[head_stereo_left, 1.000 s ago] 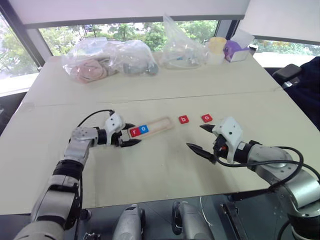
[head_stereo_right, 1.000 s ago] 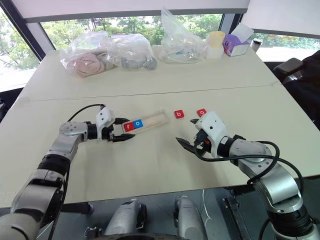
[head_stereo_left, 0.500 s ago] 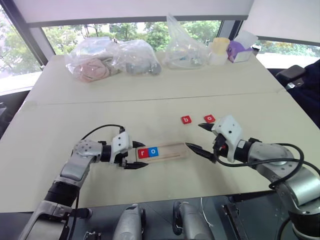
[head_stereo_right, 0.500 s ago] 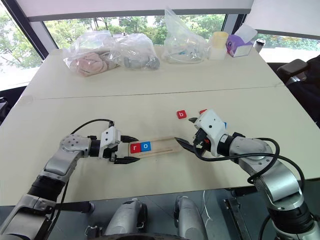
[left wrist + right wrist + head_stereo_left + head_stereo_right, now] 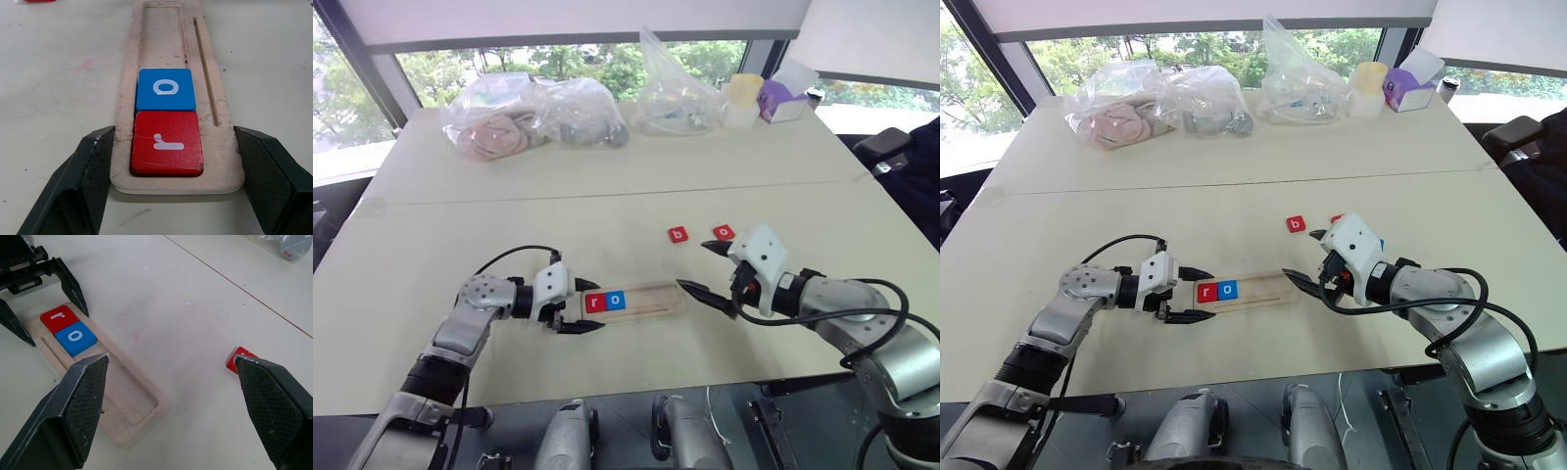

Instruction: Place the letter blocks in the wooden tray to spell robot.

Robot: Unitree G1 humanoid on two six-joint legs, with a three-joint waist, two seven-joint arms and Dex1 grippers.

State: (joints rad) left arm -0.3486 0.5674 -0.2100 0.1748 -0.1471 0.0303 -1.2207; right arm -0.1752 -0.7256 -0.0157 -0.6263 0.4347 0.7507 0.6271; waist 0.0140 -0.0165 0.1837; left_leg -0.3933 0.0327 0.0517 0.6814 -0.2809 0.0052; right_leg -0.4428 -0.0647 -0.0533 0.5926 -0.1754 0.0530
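Left eye view: the wooden tray (image 5: pixel 631 300) lies flat on the pale counter (image 5: pixel 607 196), near the robot, running left to right. Two of the letter blocks sit in its left end, touching each other: a red r block (image 5: pixel 595 303) at the very end and a blue o block (image 5: pixel 616 300) just to its right. The rest of the tray's recess is bare.

The left gripper (image 5: pixel 584 306) is at the tray's left end, pointing right, with its two black fingers spread so that one lies along the far side of the tray and one along the near side. In the left wrist view the fingers (image 5: pixel 88 171) flank that end of the tray closely, but the frames do not settle whether they touch the wood or merely stand beside it.

The right gripper (image 5: pixel 708 272) hovers at the tray's right end, its fingers spread wide and holding nothing; its lower fingertip is just beside the tray's right end.

A red b block (image 5: pixel 677 234) and a red o block (image 5: pixel 723 232) lie loose on the counter beyond the tray, toward the right, apart from each other.

At the far edge of the counter are clear plastic bags (image 5: pixel 533 113), a yellow cup (image 5: pixel 738 96) and a purple box (image 5: pixel 777 98).
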